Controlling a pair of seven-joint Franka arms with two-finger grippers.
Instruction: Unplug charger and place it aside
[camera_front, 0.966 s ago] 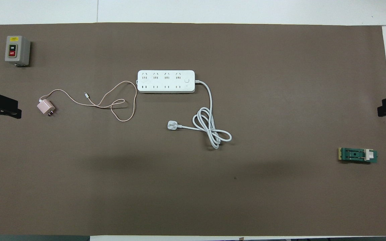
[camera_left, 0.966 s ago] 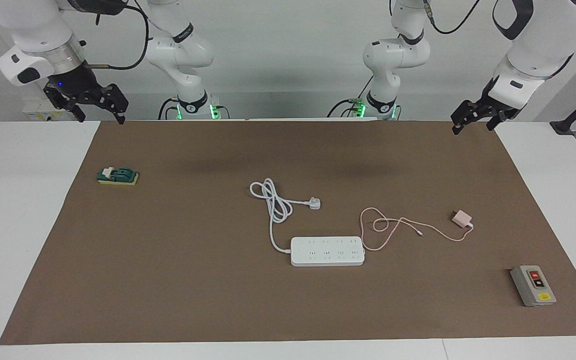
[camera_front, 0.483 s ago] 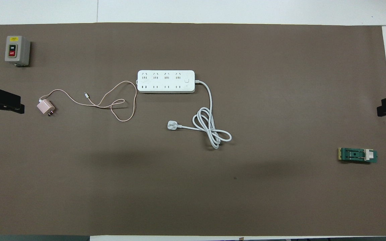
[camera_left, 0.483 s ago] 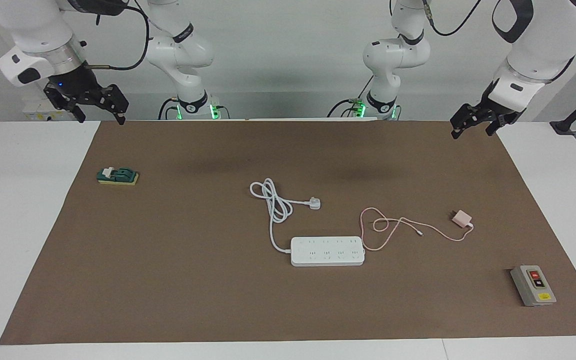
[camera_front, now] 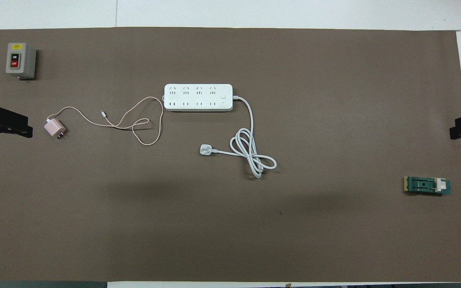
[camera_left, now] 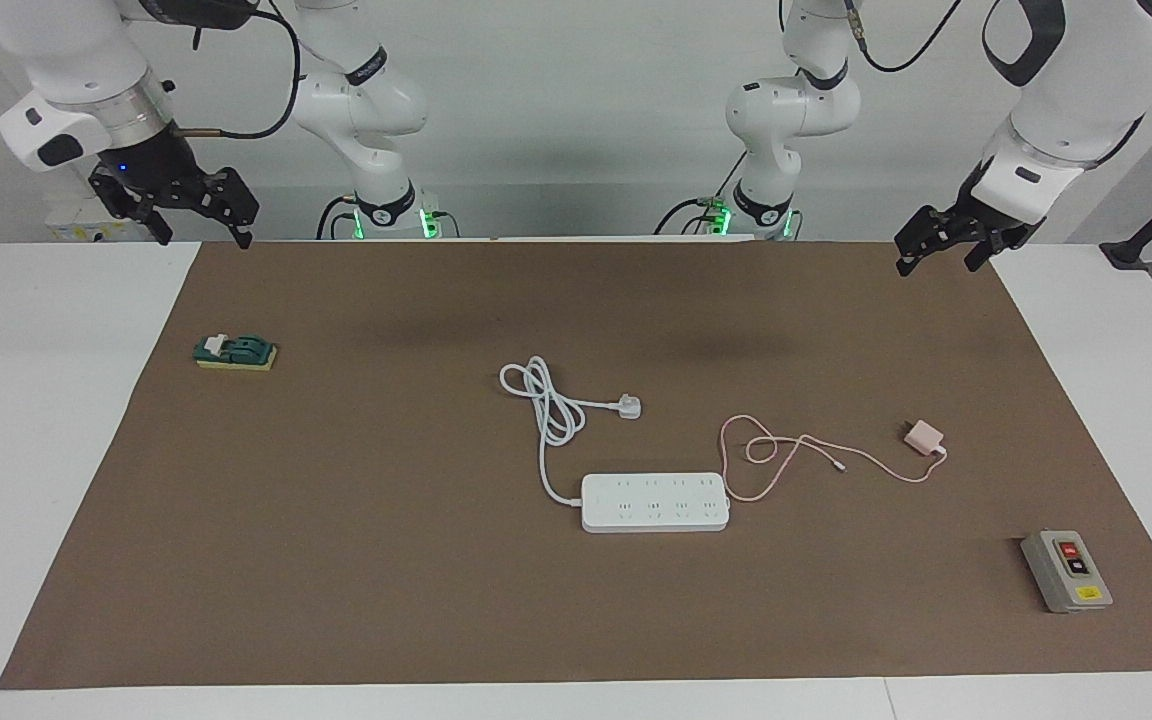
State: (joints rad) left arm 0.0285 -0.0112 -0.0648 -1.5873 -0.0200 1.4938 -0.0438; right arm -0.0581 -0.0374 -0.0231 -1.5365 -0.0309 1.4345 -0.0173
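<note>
The charger (camera_left: 924,436), a small pale pink cube, lies on the brown mat (camera_left: 386,560) toward the left arm's end, its prongs free of any socket. It also shows in the overhead view (camera_front: 54,129). Its thin pink cable (camera_left: 786,455) loops up to the end of the white power strip (camera_left: 655,502), and the cable's tip lies loose. My left gripper (camera_left: 936,262) hangs open and empty over the mat's edge near the robots. It shows in the overhead view (camera_front: 14,127) beside the charger. My right gripper (camera_left: 204,238) waits open and empty over the mat's corner.
The strip's white three-pin plug (camera_left: 628,406) and coiled thick cord (camera_left: 548,405) lie nearer the robots than the strip. A grey switch box (camera_left: 1066,570) stands at the left arm's end, farther from the robots. A green device (camera_left: 236,352) lies at the right arm's end.
My left gripper has crept a little inward over the mat, toward the charger. The right arm, the charger and the strip have not moved.
</note>
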